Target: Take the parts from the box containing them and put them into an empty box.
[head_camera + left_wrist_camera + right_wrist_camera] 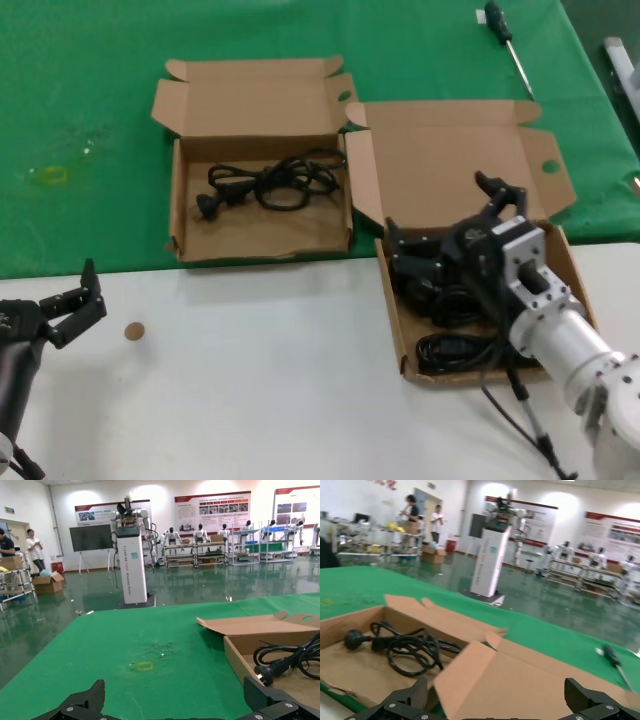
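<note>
Two brown boxes sat open on the desk (260,400), partly on a green cloth (90,130). The small box (200,245) was at about 11 o'clock in the head view. One black cord (270,182) lay coiled inside it, with its plug pointing toward 9 o'clock. The big box (392,300) was at about 4 o'clock, just beside the small one, and their lids touched at the corner. More black cords (455,350) lay piled in the big box. The right gripper (440,245) was down over that box, right above the pile. Its fingers (497,190) were spread apart, and nothing was held between them. In the right wrist view the two finger tips stood wide apart, with the big box lid (520,680) in front of them and the small box with its cord off to the side. The left gripper (72,300) rested at 8 o'clock, near the edge of the desk and well apart from both boxes. Its fingers were open too and held nothing. A small round brown spot (133,331) was on the desk just beside it. A screwdriver (508,45) lay on the cloth at 1 o'clock, close to the big box's lid. A faint yellow mark (50,175) showed on the cloth at 9 o'clock.
</note>
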